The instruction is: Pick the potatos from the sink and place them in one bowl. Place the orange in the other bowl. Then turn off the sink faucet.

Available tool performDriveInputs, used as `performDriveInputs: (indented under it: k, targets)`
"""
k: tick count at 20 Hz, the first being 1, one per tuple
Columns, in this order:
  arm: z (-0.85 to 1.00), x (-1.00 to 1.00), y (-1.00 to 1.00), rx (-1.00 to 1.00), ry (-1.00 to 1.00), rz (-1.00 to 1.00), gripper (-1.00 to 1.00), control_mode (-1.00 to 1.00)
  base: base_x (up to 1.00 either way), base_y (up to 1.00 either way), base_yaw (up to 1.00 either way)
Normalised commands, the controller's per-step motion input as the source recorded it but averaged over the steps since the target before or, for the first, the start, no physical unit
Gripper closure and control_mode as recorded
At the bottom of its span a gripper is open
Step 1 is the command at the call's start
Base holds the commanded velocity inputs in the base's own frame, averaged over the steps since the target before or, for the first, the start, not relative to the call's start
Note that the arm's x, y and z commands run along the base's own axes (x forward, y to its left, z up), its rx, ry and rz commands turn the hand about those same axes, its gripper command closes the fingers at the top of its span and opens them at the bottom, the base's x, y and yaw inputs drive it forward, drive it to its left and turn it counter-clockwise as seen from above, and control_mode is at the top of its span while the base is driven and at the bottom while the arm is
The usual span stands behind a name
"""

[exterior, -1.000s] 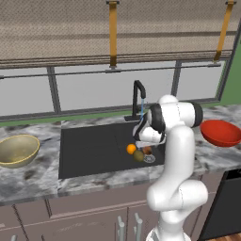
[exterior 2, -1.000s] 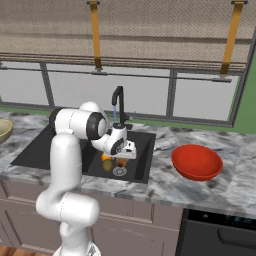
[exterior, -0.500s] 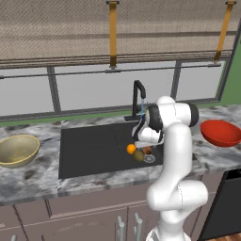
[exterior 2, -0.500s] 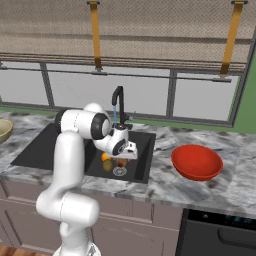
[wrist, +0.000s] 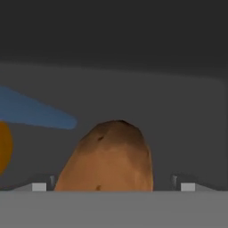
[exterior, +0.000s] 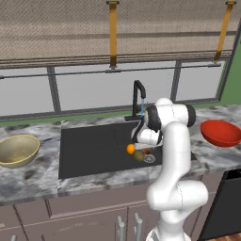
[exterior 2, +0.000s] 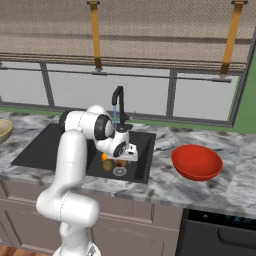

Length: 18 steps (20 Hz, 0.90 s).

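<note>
Where water falls: orange (exterior: 131, 148) beside potato (wrist: 109, 156).

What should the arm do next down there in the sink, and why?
Probably close the gripper on the reddish-brown potato. In the hand view that potato sits right between the open fingertips, down in the black sink, so it looks lined up for a grasp before going to the red bowl.

no readable text, labels, brands or numbers we can find, nothing printed on any surface, no signs anywhere in the three views
</note>
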Motion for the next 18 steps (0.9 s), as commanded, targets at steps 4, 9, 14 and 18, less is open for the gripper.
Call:
performDriveInputs:
  k: [4, 9, 14, 18]
  targets:
    - [-0.42, 0.00, -0.01, 0.00, 0.01, 0.00, -1.00, -1.00, 0.00, 0.00, 0.00]
    - [-0.20, 0.00, 0.00, 0.00, 0.00, 0.00, 1.00, -1.00, 0.00, 0.00, 0.00]
    - [0.00, 0.00, -0.02, 0.00, 0.00, 0.00, 1.00, -1.00, 0.00, 0.00, 0.00]
    - [0.00, -0.04, -0.08, 0.00, 0.00, 0.00, 1.00, -1.00, 0.00, 0.00, 0.00]
